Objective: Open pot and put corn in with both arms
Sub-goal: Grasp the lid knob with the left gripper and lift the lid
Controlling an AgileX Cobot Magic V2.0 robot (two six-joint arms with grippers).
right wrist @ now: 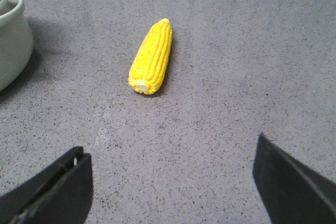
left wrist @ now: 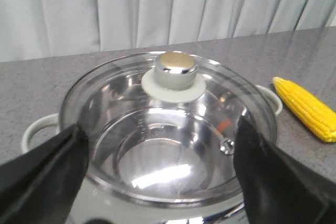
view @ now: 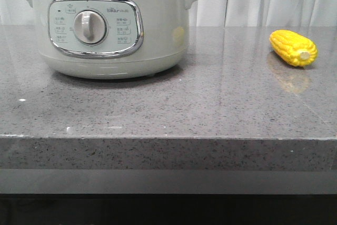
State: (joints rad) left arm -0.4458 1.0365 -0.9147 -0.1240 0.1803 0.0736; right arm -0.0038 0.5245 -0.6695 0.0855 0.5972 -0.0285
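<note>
Best begun by dropping the left gripper (left wrist: pixel 157 182) straight over the chrome knob (left wrist: pixel 176 70) of the glass lid (left wrist: pixel 157 129), still seated on the pot (view: pixel 108 25); fingers (left wrist: pixel 42 177) spread wide, touching nothing; right gripper (right wrist: pixel 170 187) likewise spread, empty, short of the corn (right wrist: pixel 152 57) lying on the counter (view: pixel 210 109), apart from the pot.

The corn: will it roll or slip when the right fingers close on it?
The corn is round and tapered, lying loose on smooth, glossy stone, so a nudge would probably roll it in a curve. Its bumpy kernels should help grip. It looks stiff, likely light.
</note>
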